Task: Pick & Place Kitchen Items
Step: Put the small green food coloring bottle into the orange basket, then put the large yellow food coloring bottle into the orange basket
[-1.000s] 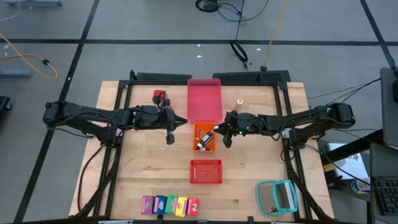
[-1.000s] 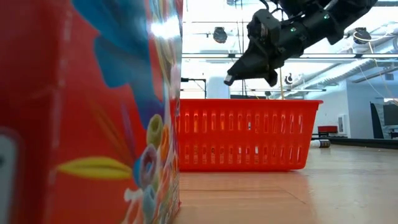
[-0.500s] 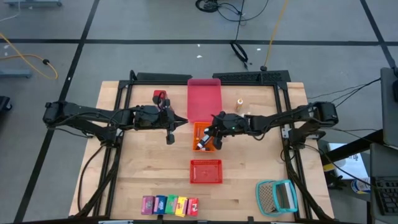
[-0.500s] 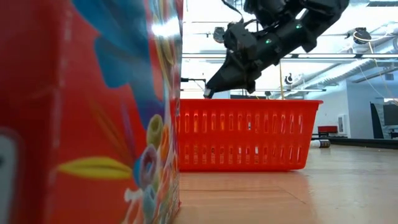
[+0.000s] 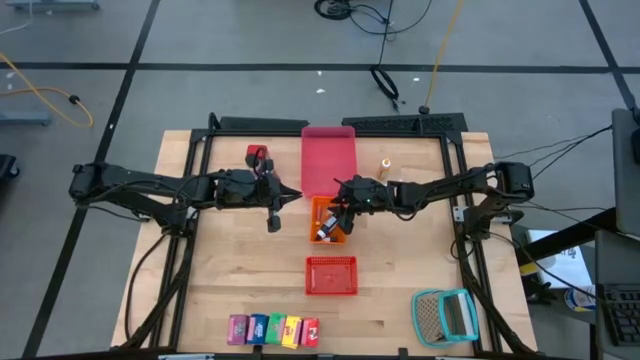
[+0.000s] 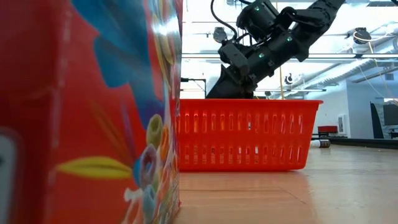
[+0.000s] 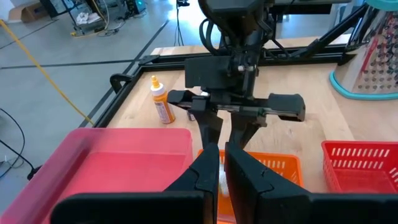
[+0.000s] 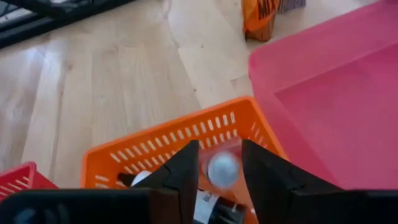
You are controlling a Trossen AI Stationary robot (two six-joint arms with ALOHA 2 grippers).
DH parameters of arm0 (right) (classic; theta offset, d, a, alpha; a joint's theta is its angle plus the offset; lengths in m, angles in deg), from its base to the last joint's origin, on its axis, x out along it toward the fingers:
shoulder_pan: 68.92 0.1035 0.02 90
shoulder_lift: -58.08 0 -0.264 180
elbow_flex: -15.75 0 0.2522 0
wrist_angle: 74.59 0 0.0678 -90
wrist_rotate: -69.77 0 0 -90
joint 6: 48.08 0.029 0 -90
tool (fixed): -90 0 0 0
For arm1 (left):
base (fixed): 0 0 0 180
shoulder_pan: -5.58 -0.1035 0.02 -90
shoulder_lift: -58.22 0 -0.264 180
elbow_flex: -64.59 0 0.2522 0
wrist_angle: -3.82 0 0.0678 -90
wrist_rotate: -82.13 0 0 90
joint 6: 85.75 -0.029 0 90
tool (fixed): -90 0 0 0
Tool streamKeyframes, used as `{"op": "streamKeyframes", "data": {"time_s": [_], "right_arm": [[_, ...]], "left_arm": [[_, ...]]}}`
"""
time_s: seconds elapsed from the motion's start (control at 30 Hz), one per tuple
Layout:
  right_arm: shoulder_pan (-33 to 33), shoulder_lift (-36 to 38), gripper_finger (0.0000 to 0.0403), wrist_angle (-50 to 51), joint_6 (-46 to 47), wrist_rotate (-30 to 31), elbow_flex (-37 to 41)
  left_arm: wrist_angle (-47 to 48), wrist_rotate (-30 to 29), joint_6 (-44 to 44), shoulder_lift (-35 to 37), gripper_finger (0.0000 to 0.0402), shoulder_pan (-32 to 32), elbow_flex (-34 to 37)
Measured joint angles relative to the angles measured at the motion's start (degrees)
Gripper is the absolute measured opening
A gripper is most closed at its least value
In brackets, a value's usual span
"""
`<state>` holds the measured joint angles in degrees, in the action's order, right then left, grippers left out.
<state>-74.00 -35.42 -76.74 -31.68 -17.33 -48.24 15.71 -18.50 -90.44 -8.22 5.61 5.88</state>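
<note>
My right gripper (image 5: pixel 345 214) hangs over the orange basket (image 5: pixel 328 222), fingers pointing down into it; its wrist view shows a white-capped bottle (image 8: pixel 222 169) between the fingers. More small bottles lie in that basket. My left gripper (image 5: pixel 292 197) is shut and hovers just left of the basket, holding nothing. An orange-capped bottle (image 5: pixel 385 165) stands right of the pink tray (image 5: pixel 328 160). A small red container (image 5: pixel 258 155) stands left of the tray. Several coloured cartons (image 5: pixel 273 328) stand in a row at the near edge. My right gripper has the white-capped bottle between its two fingers (image 8: pixel 186 171), coming from above and pointing down. Only the cap (image 8: pixel 222 168) shows, facing the wrist camera; the fingers hide where they meet the body. The bottle sits upright, above the orange basket's inside.
A red mesh basket (image 5: pixel 331 275) sits nearer than the orange one. A teal-framed mesh item (image 5: pixel 445 315) lies at the near right corner. In the low view a red carton (image 6: pixel 87 112) fills the left side and the red basket (image 6: pixel 249 134) hides the right fingertips.
My right gripper has travelled toward the table's left, from right of the orange basket to above it, and has sunk lower; in the low view its tips have dropped behind the red basket's rim. The left arm has kept still.
</note>
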Motion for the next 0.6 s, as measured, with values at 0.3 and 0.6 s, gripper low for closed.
{"op": "streamKeyframes", "data": {"time_s": [0.3,0.6], "right_arm": [[-0.1,0.4,0.0145,0.3,-2.0,0.0,0.0],[-0.4,8.5,0.0139,15.4,-1.2,7.9,0.1]], "left_arm": [[0.1,0.0,0.0,0.0,0.0031,0.0,0.0],[0.5,0.0,0.0,0.0,0.0031,0.0,0.0]]}}
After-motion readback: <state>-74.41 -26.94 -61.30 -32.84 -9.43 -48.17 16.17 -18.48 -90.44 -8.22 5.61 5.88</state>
